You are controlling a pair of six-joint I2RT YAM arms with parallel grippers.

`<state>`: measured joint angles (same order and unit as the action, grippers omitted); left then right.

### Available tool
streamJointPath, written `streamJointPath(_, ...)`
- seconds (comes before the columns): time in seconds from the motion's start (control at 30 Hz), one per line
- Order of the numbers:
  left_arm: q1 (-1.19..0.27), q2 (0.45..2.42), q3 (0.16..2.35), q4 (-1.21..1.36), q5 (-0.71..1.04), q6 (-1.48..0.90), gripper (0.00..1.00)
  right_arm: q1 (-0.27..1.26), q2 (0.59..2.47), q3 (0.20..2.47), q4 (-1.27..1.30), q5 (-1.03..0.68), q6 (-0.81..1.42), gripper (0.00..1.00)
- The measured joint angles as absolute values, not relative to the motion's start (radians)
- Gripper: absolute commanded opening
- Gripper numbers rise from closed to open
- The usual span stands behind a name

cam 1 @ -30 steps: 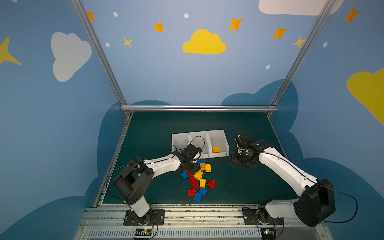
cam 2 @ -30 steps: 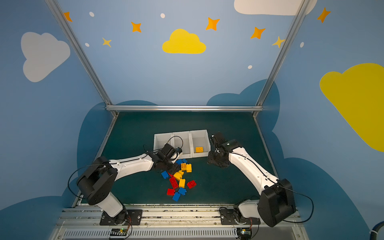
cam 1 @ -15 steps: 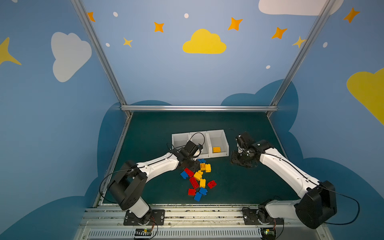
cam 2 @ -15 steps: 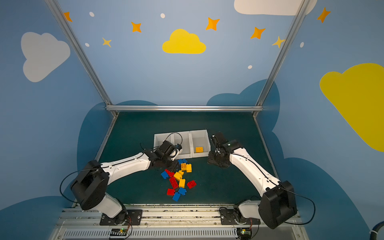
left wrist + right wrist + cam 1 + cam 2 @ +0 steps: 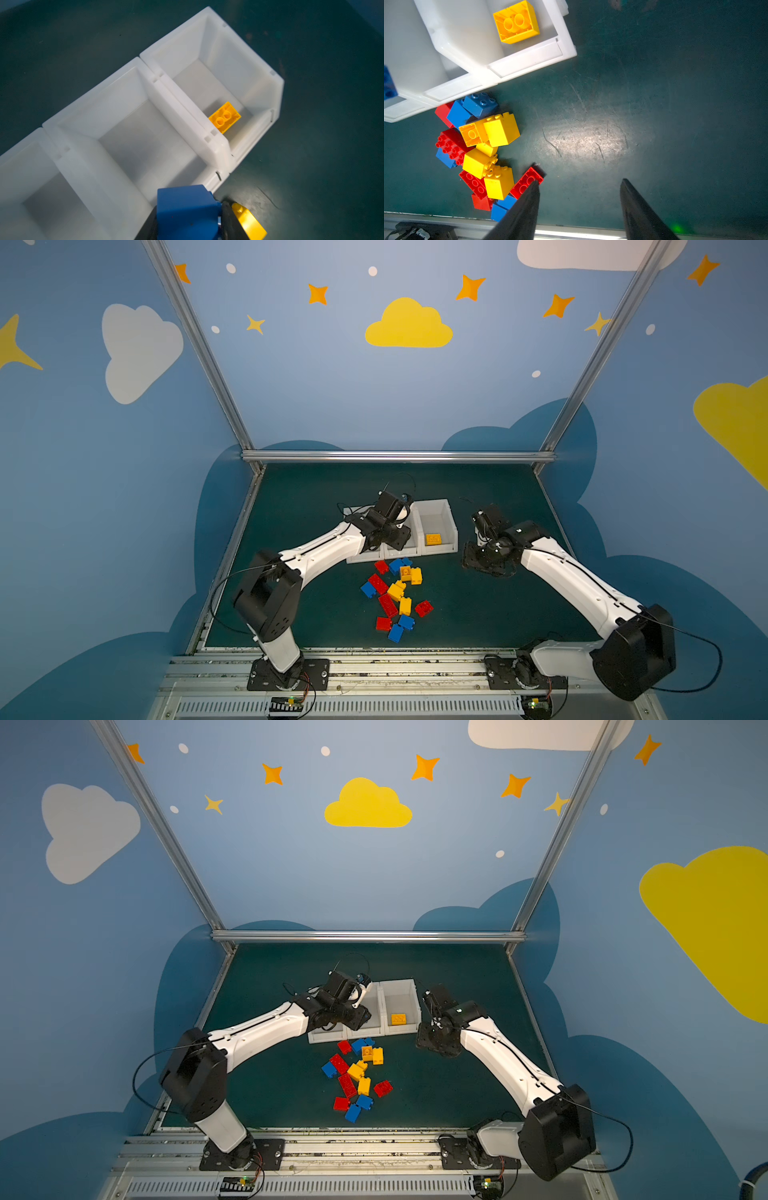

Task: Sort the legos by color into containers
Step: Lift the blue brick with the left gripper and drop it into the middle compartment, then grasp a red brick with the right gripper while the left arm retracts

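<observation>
I wear glossy white shells [image 5: 324, 549] between bulky matte black joint housings [image 5: 266, 605]. Far behind my right claw [image 5: 579, 180], a thin black cable [image 5: 720, 659] loops beside a black base plate [image 5: 498, 680] with silver screws.

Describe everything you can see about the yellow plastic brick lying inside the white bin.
The yellow plastic brick is a glossy rectangular block lying upside down: its hollow underside faces up, showing two round tubes inside thin walls. It rests flat on the floor of the rightmost white plastic bin in both top views, alone there, near the front wall that faces the loose pile of bricks. Nothing but the bin touches it; whether it meets a wall is unclear.
</observation>
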<state>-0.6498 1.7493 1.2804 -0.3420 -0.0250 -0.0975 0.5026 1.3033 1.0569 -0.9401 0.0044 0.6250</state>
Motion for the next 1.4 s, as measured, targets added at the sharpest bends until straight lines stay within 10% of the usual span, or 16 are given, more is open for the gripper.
streamJointPath(0.63,-0.618,1.758,1.285,-0.349,-0.005,-0.173,0.65,0.503,1.293,1.039,-0.951,0.007,0.628,0.71)
streamJointPath(1.03,-0.570,1.380,0.989,-0.287,-0.017,-0.313,0.70,0.526,1.293,1.028,-0.941,-0.056,0.591,0.70)
streamJointPath(1.4,-0.439,0.989,0.714,-0.322,-0.120,-0.419,0.88,0.867,1.537,1.199,-0.916,-0.066,0.580,0.68)
